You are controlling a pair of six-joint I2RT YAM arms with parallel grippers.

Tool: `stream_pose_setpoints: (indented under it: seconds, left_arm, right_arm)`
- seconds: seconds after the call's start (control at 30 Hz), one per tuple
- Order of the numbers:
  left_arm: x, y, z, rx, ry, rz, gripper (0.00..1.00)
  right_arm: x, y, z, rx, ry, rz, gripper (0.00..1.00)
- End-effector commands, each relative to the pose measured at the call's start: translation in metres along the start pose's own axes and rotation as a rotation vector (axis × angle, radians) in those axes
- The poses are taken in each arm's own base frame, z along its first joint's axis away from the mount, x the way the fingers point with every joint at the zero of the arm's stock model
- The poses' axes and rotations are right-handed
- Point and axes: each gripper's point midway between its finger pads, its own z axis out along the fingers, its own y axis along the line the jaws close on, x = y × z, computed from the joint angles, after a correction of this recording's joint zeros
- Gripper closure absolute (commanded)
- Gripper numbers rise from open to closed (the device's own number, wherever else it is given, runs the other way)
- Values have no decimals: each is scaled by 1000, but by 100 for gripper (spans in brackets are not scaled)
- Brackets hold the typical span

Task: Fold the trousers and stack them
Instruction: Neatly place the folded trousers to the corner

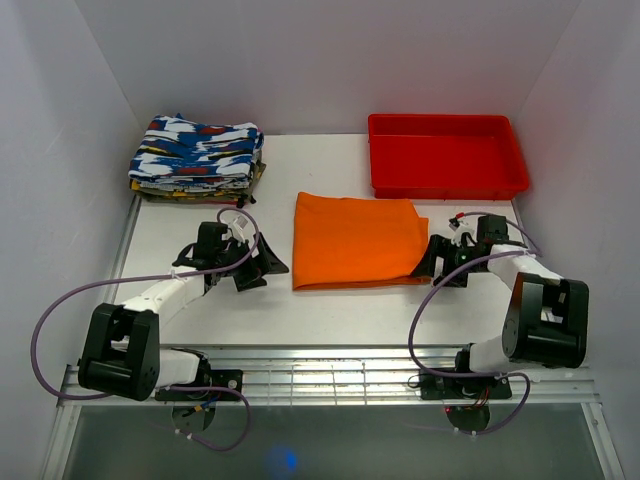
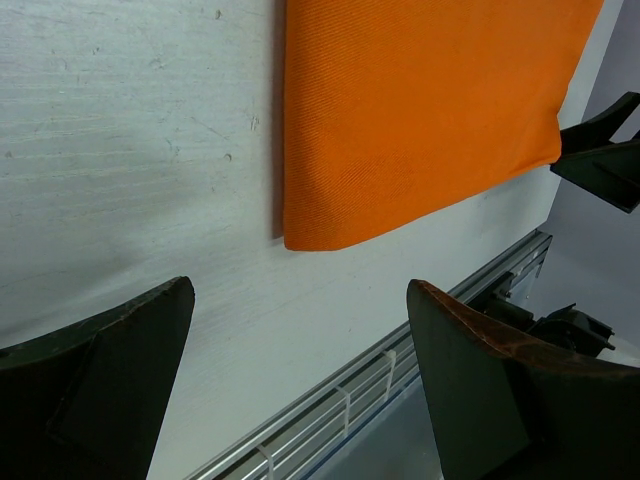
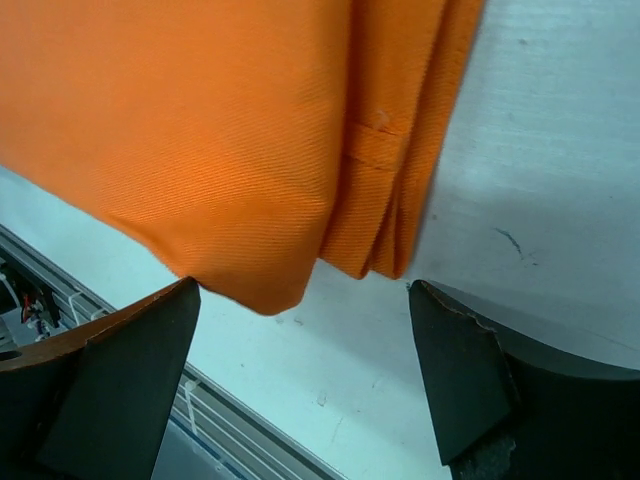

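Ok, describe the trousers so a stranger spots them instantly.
In the middle of the white table lies a folded rectangle of bright orange cloth: the trousers. Unlike the patterned blue and white clothes stack far left and the rigid red plastic tray far right, it is soft and unpatterned.

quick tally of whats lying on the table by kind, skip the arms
orange trousers, folded: 1
pile of patterned folded clothes: 1 (cannot tell how many garments are in it)
red tray: 1
total: 3
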Motion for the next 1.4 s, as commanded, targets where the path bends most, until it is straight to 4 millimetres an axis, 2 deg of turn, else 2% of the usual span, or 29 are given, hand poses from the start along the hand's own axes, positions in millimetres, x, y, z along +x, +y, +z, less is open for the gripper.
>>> stream_pose_setpoints:
  seconds: [0.0, 0.27, 0.4, 0.53, 0.57, 0.63, 0.7, 0.83, 1.03, 1.17, 1.37]
  left_arm:
    - [-1, -1, -3, 7, -15, 26, 2]
    - [0, -3, 6, 46, -5, -25, 2]
    - [3, 2, 13, 44, 13, -61, 2]
    - [4, 1, 16, 61, 29, -77, 2]
    - [4, 1, 16, 59, 30, -78, 2]
    - [6, 1, 16, 61, 35, -67, 2]
    - [8, 0, 14, 66, 40, -64, 2]
    - [14, 3, 11, 62, 50, -69, 2]
    - [16, 2, 9, 63, 58, -53, 2]
    - [14, 3, 10, 53, 55, -62, 2]
    - [15, 4, 11, 49, 57, -63, 2]
  right_arm:
    - [-3, -20, 6, 88, 18, 54, 10]
    - [-15, -13, 25, 16, -33, 135, 10]
    - [-9, -7, 28, -23, -21, 136, 8]
    - [-4, 9, 19, -95, 3, 83, 8]
    - [-3, 12, 15, -109, 0, 26, 8]
    - [5, 15, 7, -112, 28, -7, 7]
    - [6, 16, -1, -114, 12, -87, 8]
    - [-2, 22, -8, -131, -27, -62, 10]
    - [-10, 18, 2, -141, -27, 92, 10]
    - [-13, -3, 13, -60, -16, 178, 10]
    - [-12, -9, 25, -65, -19, 313, 10]
